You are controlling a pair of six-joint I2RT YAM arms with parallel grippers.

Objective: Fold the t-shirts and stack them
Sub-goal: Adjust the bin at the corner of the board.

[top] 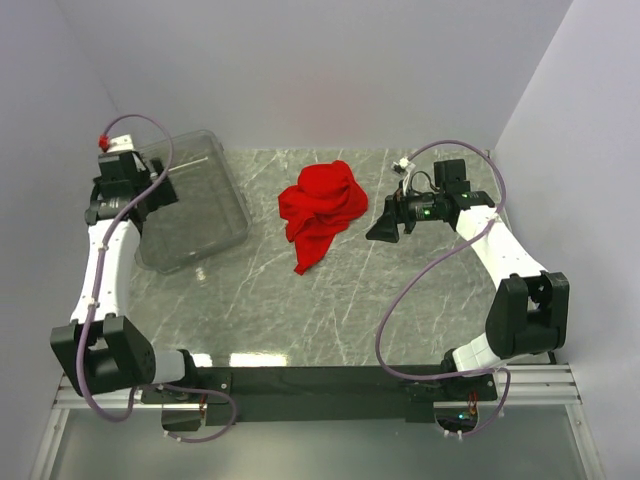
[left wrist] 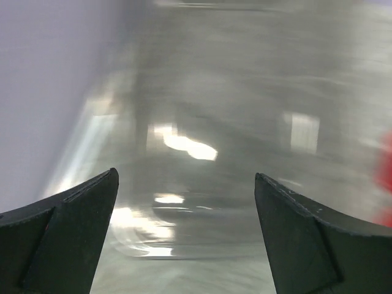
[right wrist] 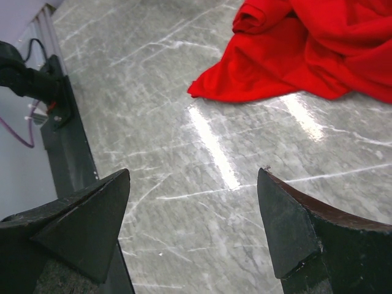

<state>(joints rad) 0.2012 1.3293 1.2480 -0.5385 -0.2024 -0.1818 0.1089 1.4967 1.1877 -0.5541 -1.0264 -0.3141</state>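
With R end effector (right wrist: 193, 180) and L end effector (left wrist: 187, 177) both released, best pinch the crumpled t-shirt (top: 322, 205) at one loose edge, w/o bunching.

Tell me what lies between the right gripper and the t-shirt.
Nothing: only bare marble tabletop separates the right gripper from the t-shirt. The right wrist view shows it best.

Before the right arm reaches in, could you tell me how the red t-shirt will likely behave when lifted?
The red t-shirt lies crumpled in soft folds, so it will probably hang floppy and unfurl. Thin cloth, so likely light for its size. On the glossy table, a push would probably bunch or slide it, not roll it.
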